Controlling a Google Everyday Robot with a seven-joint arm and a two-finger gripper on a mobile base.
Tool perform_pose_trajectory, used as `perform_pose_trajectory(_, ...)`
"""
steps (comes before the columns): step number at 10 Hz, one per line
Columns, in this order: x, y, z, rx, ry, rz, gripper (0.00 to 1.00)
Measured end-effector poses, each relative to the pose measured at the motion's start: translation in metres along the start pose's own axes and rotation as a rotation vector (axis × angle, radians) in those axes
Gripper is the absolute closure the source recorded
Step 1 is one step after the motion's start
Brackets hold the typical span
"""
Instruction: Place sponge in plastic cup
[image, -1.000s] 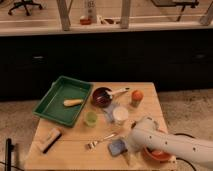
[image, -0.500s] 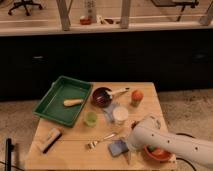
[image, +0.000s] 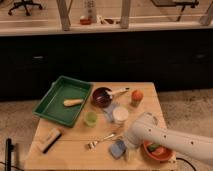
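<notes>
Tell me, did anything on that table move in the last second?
The sponge shifted slightly. The gripper sits low at the table's near edge, right beside the sponge, as it did before. The plastic cup stands where it was.

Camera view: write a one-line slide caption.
Gripper low beside the sponge near the table front edge; plastic cup stands apart.

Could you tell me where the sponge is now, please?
In the camera view, the sponge lies near the front edge of the table, to the right of the fork.
</notes>
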Motion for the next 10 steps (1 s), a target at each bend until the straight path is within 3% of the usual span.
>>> perform_pose_trajectory(3,-0.01,-0.006,-0.001,-0.012,0.018,-0.039,0.47)
perform_pose_trajectory(7,-0.019,-0.01,-0.004,-0.02,0.043,-0.073,0.89)
perform_pose_trajectory(8,-0.02,-0.01,-0.006,-0.022,0.047,-0.079,0.96)
perform_pose_trajectory(10,-0.023,-0.011,-0.012,-0.017,0.052,-0.091,1.0)
